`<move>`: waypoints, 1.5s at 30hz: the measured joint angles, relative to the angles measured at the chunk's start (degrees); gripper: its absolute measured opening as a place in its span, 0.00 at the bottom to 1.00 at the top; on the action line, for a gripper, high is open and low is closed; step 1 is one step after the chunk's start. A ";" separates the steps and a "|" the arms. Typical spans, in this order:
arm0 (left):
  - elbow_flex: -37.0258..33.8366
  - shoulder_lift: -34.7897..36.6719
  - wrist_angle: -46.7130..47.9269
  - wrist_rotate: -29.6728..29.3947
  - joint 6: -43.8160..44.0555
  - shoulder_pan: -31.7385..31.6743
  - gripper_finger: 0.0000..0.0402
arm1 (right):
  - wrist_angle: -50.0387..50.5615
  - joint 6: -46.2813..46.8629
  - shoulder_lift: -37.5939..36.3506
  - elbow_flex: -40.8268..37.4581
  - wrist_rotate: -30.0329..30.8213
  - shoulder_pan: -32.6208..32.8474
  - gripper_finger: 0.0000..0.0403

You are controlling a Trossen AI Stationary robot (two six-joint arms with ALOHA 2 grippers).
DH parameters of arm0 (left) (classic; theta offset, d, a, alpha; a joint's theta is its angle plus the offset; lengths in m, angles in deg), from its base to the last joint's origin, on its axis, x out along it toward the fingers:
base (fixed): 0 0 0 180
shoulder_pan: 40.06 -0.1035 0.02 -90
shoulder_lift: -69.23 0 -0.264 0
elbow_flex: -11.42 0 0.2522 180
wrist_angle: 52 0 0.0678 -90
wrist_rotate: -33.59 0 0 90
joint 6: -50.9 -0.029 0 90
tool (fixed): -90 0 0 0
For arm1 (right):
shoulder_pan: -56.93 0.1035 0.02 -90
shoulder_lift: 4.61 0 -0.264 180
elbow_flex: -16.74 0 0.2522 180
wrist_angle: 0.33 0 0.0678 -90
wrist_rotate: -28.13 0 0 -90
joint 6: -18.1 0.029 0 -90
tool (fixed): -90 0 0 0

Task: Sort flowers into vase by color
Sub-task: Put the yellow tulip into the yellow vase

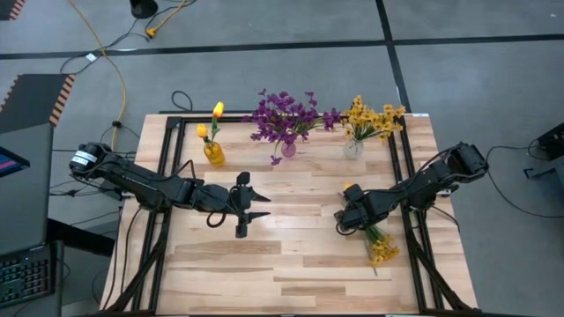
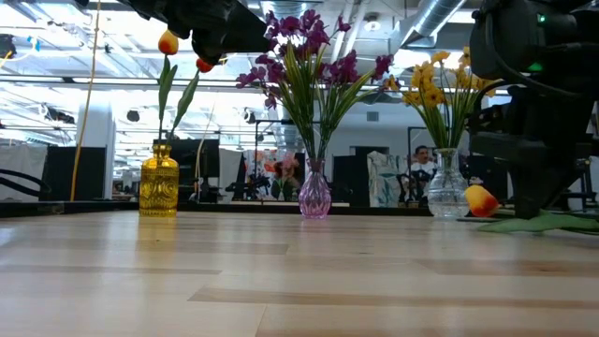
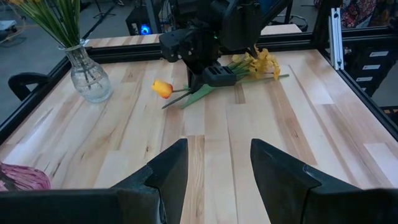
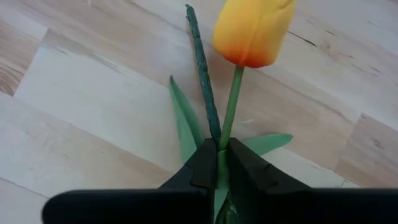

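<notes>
An orange-yellow tulip (image 4: 254, 28) on a thin green stem lies out on the right half of the table, with my right gripper (image 1: 346, 210) shut on its stem. Its bud (image 1: 349, 187) points toward the far edge. A bunch of small yellow flowers (image 1: 382, 249) lies flat on the wood just near of that gripper. At the far side stand a yellow vase (image 1: 214, 154) with two tulips, a purple vase (image 1: 288, 148) with purple flowers, and a clear vase (image 1: 353, 148) with yellow flowers. My left gripper (image 1: 260, 205) hovers open at mid-table, touching nothing. My right gripper pinches the tulip's stem (image 4: 222, 163) between its two fingers, a short way below the bud, where the leaves branch off. The fingers come steeply down from above. The bud (image 2: 481, 200) sticks out beyond the fingertips, low over the wood; whether it rests on the table I cannot tell.
A second, darker green stem (image 4: 202, 68) lies on the wood beside the held one. Black frame rails (image 1: 408, 189) run along the table's left and right sides. Bare wood (image 1: 291, 264) stretches across the near half. People and equipment show in the room beyond.
</notes>
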 joint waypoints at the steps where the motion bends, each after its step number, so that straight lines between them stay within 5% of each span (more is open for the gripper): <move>1: 0.00 0.00 0.00 0.00 0.00 0.00 0.41 | 0.02 -0.18 0.00 0.00 0.00 0.00 0.15; 13: 0.00 0.00 0.02 0.11 0.54 0.00 0.41 | 0.16 -3.82 0.02 0.21 -0.02 0.00 0.10; 26: 0.09 -2.10 -1.86 0.00 3.96 0.13 0.41 | -2.52 -26.71 0.02 8.79 0.53 0.48 0.08; 34: 0.08 -14.49 -16.03 -1.24 5.45 0.22 0.41 | -13.88 -33.78 0.02 8.92 1.13 0.46 0.09; 45: 0.82 -31.15 -43.24 -2.19 15.97 -0.66 0.41 | -23.60 -34.22 0.02 8.92 9.57 0.33 0.09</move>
